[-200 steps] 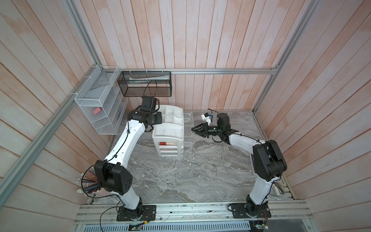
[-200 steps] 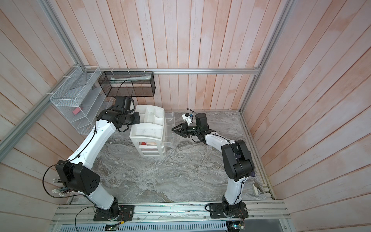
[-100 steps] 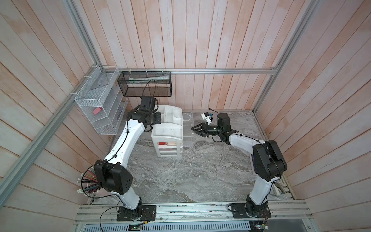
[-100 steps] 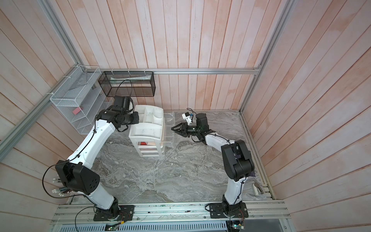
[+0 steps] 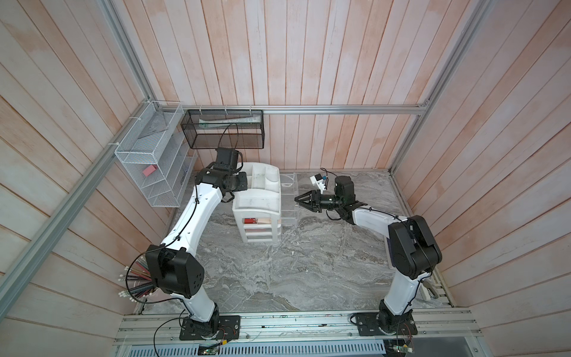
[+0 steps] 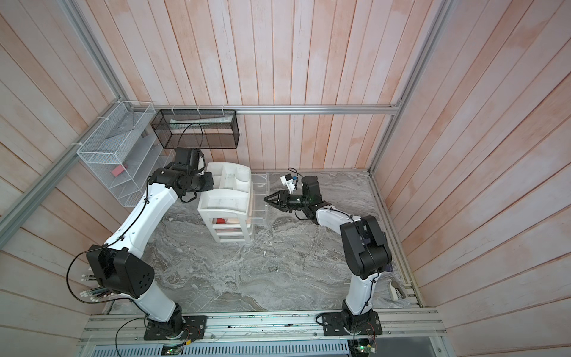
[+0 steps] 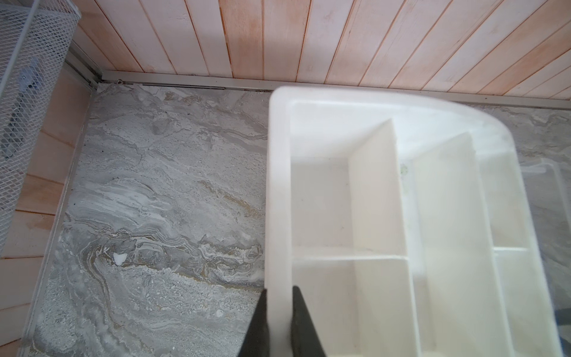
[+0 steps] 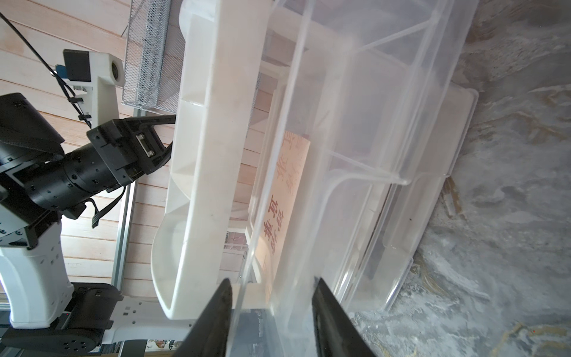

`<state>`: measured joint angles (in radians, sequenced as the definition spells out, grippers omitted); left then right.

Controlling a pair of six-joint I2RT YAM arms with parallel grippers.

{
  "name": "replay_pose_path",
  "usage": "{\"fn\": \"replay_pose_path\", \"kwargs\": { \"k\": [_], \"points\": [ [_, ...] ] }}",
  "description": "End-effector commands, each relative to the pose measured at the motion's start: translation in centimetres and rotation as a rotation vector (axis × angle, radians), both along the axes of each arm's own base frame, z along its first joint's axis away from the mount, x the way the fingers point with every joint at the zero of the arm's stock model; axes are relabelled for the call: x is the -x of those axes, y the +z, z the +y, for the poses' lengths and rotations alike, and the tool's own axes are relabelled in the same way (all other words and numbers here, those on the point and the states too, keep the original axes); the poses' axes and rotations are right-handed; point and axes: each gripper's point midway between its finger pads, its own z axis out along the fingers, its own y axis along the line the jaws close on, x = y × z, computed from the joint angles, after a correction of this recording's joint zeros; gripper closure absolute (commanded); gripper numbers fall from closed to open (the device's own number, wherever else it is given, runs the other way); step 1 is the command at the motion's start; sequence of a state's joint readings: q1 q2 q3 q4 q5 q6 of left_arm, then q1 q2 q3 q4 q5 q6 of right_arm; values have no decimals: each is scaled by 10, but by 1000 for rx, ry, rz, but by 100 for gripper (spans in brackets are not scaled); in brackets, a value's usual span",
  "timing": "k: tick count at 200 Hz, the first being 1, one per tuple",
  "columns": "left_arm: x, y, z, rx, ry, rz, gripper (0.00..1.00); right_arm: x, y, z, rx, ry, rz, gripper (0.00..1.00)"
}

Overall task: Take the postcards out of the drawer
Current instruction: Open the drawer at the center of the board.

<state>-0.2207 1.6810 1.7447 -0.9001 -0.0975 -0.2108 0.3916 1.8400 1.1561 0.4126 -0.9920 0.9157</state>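
1. The postcards (image 8: pixel 289 197) are lying in the clear drawer (image 8: pixel 386 129), which is sticking out of the white organizer (image 5: pixel 256 202) on its side facing the right arm. The beige one is sitting in the stretch of drawer nearest the organizer. A red card (image 5: pixel 249 221) is showing through the organizer's face in a top view. We are judging that reaching in now is risking a knock against the organizer's body above the cards.
2. The right pincer (image 8: pixel 272 279) is standing spread, astride the drawer's outer wall, and we are seeing nothing gripped in it. If we are pulling too hard from here, the drawer is likely coming right out of the organizer and tipping the cards onto the table (image 5: pixel 278 272).
3. The left pincer (image 7: pixel 279 292) is pinching the organizer's rim, bracing it. If that hold is slipping while we are tugging, the whole organizer is sliding or tilting toward the right arm.
4. The cards are thin and lying flat, so we are expecting trouble getting a fingertip under them. The tips are apt to be scraping the drawer floor or lifting only one card.
5. The drawer's clear dividers are hard to see, so we are risking catching a fingertip on one.
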Motion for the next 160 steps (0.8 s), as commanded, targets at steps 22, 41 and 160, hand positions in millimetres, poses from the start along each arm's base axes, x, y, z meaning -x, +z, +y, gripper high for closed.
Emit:
{"fn": "replay_pose_path", "kwargs": {
  "k": [22,41,160],
  "points": [
    [-17,28,8,-20,8,-109,100,-2,26,-12,-29,-14,-84,58],
    [-15,31,7,-24,-5,-113,100,-4,27,-13,-15,-12,-91,58],
    [-16,26,6,-35,-16,-102,100,-5,23,-31,-1,-56,-80,59]
  ]
}}
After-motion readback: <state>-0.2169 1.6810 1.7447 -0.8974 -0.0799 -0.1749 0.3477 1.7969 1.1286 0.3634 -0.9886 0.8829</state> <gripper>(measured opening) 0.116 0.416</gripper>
